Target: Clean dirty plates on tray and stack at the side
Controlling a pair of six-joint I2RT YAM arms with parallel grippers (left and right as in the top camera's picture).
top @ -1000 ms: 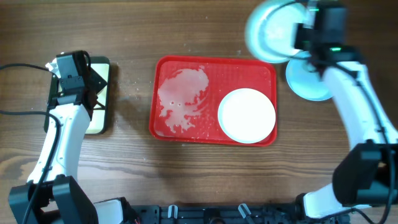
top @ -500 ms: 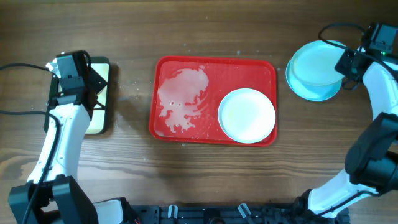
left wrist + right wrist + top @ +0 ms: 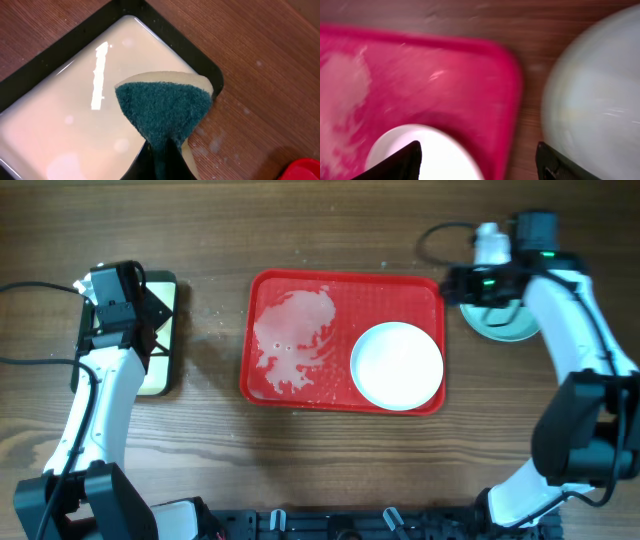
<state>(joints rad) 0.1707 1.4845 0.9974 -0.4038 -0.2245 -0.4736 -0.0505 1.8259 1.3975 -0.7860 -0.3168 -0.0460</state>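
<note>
The red tray (image 3: pixel 385 295) lies mid-table with a whitish smear (image 3: pixel 295 340) on its left half and a white plate (image 3: pixel 397 366) at its right. A pale blue plate (image 3: pixel 505 328) rests on the table right of the tray, partly under my right arm. My right gripper (image 3: pixel 455 285) hovers open and empty over the tray's far right corner. The right wrist view shows that gripper (image 3: pixel 477 160) above the white plate (image 3: pixel 435 157), the tray (image 3: pixel 445 75) and the blue plate (image 3: pixel 595 100). My left gripper (image 3: pixel 161 150) is shut on a green sponge (image 3: pixel 165 107).
A dark-rimmed cream tray (image 3: pixel 165 375) sits at the far left, and my left gripper (image 3: pixel 150 310) holds the sponge above it. The cream tray (image 3: pixel 65 120) fills the left wrist view, with the red tray's corner (image 3: pixel 305 170) at the lower right. Small specks dot the wood near it.
My right gripper carried a pale blue plate down onto the blue plate at the right, opened, and swung left to the tray's corner. The left arm stayed still.
</note>
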